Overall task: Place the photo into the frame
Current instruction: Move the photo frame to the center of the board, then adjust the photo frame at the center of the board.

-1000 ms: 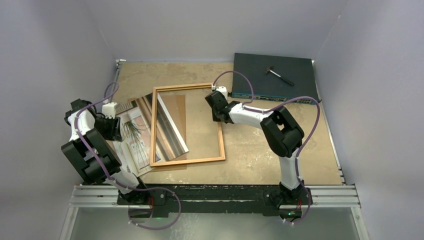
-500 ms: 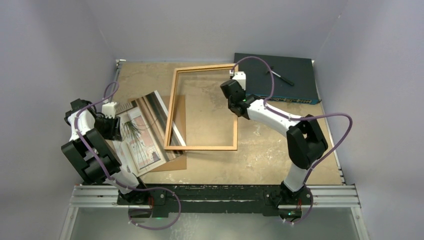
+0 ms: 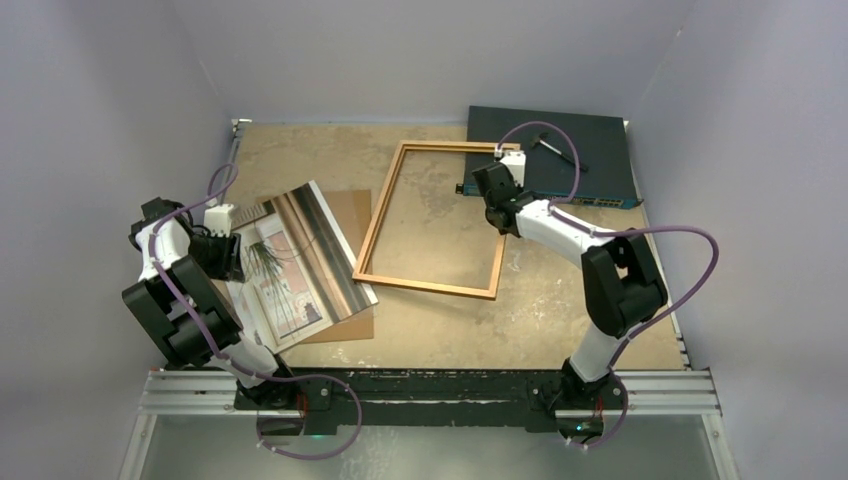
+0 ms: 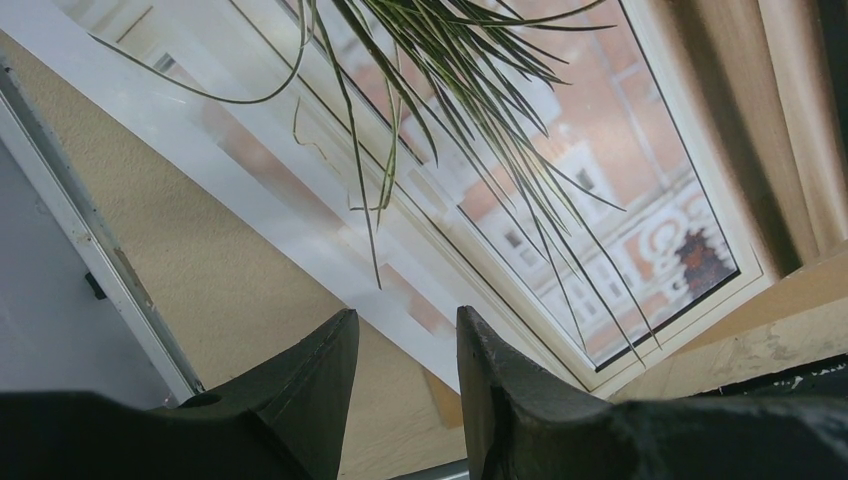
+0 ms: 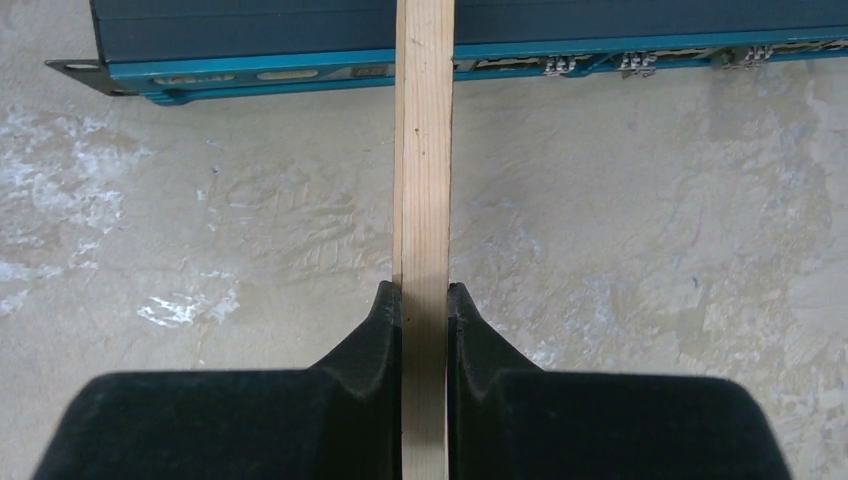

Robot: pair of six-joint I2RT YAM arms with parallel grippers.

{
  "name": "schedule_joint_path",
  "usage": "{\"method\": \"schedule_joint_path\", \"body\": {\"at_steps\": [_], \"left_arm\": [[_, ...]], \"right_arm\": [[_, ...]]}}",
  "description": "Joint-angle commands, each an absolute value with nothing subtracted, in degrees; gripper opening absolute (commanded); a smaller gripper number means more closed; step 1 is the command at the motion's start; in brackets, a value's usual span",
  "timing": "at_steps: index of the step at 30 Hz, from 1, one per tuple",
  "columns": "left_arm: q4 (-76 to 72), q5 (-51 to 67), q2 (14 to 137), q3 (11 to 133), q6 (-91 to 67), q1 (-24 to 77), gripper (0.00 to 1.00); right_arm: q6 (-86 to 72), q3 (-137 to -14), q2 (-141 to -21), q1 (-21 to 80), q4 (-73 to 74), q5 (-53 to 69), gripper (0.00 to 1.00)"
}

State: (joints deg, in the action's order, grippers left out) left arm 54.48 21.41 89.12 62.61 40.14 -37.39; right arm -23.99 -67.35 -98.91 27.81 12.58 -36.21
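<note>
1. At the near left, just past the arm bases, your left gripper (image 4: 403,322) hangs at the left edge of the photo (image 3: 310,245). Its fingers are spread part way with nothing between them. The tips do not touch the print.
2. The photo lies face up on the left half of the table (image 3: 600,300), on top of the brown backing board (image 3: 352,212). Its white border, a plant at a window and brown-beige stripes all show.
3. Toward the middle, the frame (image 3: 432,287) sits skewed and empty. Its near left corner is just over the photo's right edge.
4. Your right gripper (image 5: 422,300) is pinching the frame's right rail near its far corner, pads pressed on both sides of the wood.
5. Farthest back is the dark electronics box (image 3: 590,135) with a small dark tool (image 3: 557,150) on top. The frame's far right corner reaches over its top.
6. By my reading, the task is barely begun: nothing is seated. You have yet to bring photo and frame together, square them and fit the print inside.
7. No brand or writing can be read. The marks on the box's front are too small.
</note>
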Motion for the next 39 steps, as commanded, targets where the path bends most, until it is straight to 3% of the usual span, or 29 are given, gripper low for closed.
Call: {"method": "schedule_joint_path", "body": {"at_steps": [1,2,4,8,12,16,22,28,34,39], "left_arm": [[54.32,23.09,89.45,64.99,41.56,-37.4,0.39],[54.38,22.97,89.61,65.1,41.64,-37.43,0.39],[54.61,22.96,89.72,65.42,41.89,-37.49,0.39],[54.88,23.29,89.65,65.56,42.14,-37.53,0.39],[55.09,23.64,89.69,65.66,42.28,-37.48,0.39],[55.43,23.39,90.12,65.74,42.41,-37.51,0.39],[56.69,22.38,89.25,65.73,43.58,-37.66,0.39],[57.37,21.52,88.39,64.19,45.1,-37.83,0.39],[57.46,20.5,86.68,62.42,46.22,-37.78,0.39],[58.16,20.73,86.35,63.14,46.33,-37.81,0.39]], "right_arm": [[-22.59,-66.53,-97.43,25.53,17.05,-45.16,0.28],[-23.23,-66.6,-97.21,24.89,17.68,-45.01,0.42],[-24.86,-67.04,-96.72,23.96,19.11,-44.84,0.58],[-27.66,-70.36,-95.3,23.66,22.28,-45.85,0.7],[-29.31,-75.12,-94.53,26.77,23.25,-44.24,0.74],[-30.46,-83.66,-99.21,36.76,21.31,-41.86,0.76],[-32.75,-104.7,-118.33,47.16,23.39,-35.51,0.8],[-30.22,-123.99,-136.12,51.52,28.15,-38.49,0.83],[-28.3,-123.43,-139.56,51.89,25.79,-39.35,0.83],[-28.49,-115.89,-136.11,51.94,23.1,-37.97,0.78]]}}
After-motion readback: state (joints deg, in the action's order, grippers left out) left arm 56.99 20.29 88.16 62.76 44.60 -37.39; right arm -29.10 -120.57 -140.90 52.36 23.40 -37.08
